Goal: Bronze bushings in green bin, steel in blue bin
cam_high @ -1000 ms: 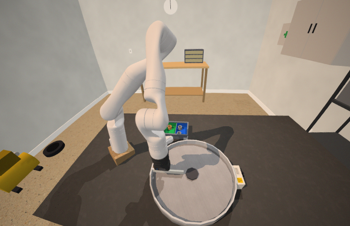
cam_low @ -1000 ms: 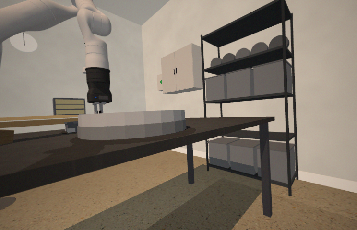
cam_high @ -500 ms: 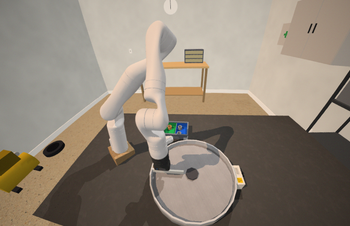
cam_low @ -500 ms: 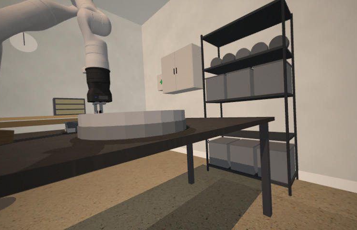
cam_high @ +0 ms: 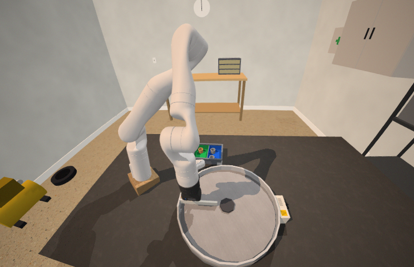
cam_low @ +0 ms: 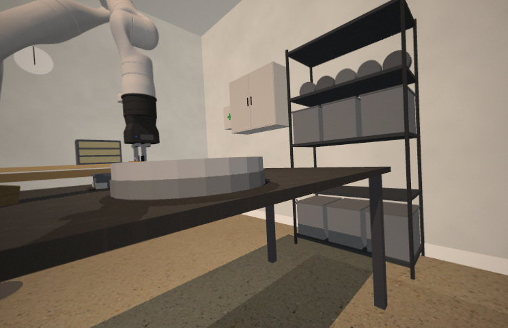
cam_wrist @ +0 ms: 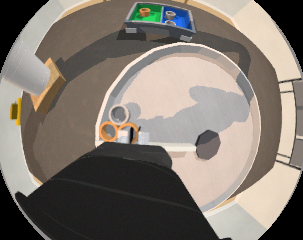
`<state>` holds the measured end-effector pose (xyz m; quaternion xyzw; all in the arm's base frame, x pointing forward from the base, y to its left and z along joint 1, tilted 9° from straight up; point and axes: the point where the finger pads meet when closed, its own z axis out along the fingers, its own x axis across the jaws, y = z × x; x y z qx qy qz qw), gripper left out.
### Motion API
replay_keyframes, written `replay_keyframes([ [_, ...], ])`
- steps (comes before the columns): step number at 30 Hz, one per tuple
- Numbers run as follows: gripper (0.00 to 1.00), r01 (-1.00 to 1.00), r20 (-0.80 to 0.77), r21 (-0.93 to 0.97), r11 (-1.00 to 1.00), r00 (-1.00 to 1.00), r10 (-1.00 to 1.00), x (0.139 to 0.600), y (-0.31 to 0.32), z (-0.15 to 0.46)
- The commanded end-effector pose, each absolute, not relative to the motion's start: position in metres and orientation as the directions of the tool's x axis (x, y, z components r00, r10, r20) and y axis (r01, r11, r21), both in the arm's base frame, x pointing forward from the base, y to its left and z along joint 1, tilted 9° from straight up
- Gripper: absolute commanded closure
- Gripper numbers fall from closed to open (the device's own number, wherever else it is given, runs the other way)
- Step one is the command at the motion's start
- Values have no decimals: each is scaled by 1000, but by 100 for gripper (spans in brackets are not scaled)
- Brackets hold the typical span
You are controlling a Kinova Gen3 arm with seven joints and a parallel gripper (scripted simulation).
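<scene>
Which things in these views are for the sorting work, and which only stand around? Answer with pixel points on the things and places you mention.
For the job:
- turntable (cam_high: 248, 232) (cam_low: 208, 168) (cam_wrist: 226, 95)
- bushings on it
- green bin (cam_high: 204, 155) (cam_wrist: 152, 17)
- blue bin (cam_high: 217, 155) (cam_wrist: 181, 22)

Just around:
- wall clock (cam_high: 201, 8) (cam_low: 33, 61)
- wall cabinet (cam_high: 368, 47) (cam_low: 258, 112)
- black ring on the floor (cam_high: 54, 181)
</scene>
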<state>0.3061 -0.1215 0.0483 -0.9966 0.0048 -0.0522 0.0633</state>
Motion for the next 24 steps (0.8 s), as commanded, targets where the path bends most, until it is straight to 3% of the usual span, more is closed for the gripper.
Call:
replay_keyframes([
  [1,100,-2,105,-125,-992,994,-15,306,-122,49],
  [24,100,-2,105,-126,-992,994,-15,306,-123,56],
])
